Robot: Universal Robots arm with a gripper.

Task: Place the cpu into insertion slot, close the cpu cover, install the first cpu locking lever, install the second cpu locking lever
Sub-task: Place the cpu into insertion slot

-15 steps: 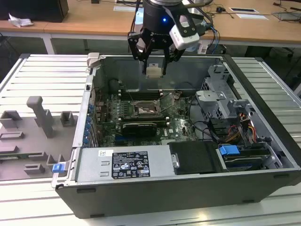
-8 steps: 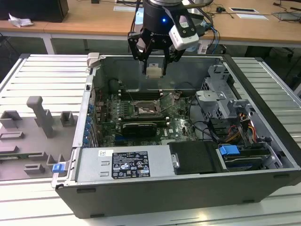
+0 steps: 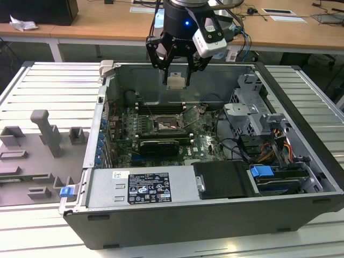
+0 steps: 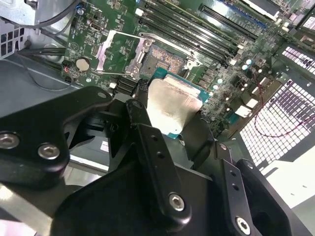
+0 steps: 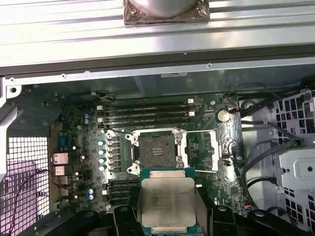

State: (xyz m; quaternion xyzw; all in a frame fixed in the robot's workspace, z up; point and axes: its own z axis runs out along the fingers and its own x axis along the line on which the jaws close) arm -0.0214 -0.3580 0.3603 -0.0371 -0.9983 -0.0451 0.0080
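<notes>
My gripper (image 3: pixel 176 76) hangs above the open computer case, shut on the cpu (image 3: pixel 176 81), a flat square chip with a pale silver top. In both wrist views the cpu (image 5: pixel 166 199) (image 4: pixel 172 103) sits between the black fingers (image 5: pixel 125 217), held flat and above the motherboard. The insertion slot (image 5: pixel 157 149) (image 4: pixel 164 57) (image 3: pixel 163 127) is a dark square socket in a silver frame; it lies uncovered, below and a little ahead of the chip. The cpu cover (image 5: pixel 222 147) (image 4: pixel 114 50) is swung open beside the socket. A thin wire lever (image 5: pixel 206 170) stands loose near it.
Long black memory slots (image 5: pixel 145 112) run beside the socket. A black expansion card (image 3: pixel 159 145) lies in front of it in the exterior view. A grey drive cage (image 3: pixel 251 114) and cables fill the case's right side, with a power supply (image 3: pixel 142 188) at the front. Grey fixtures (image 3: pixel 48 134) stand outside at the left.
</notes>
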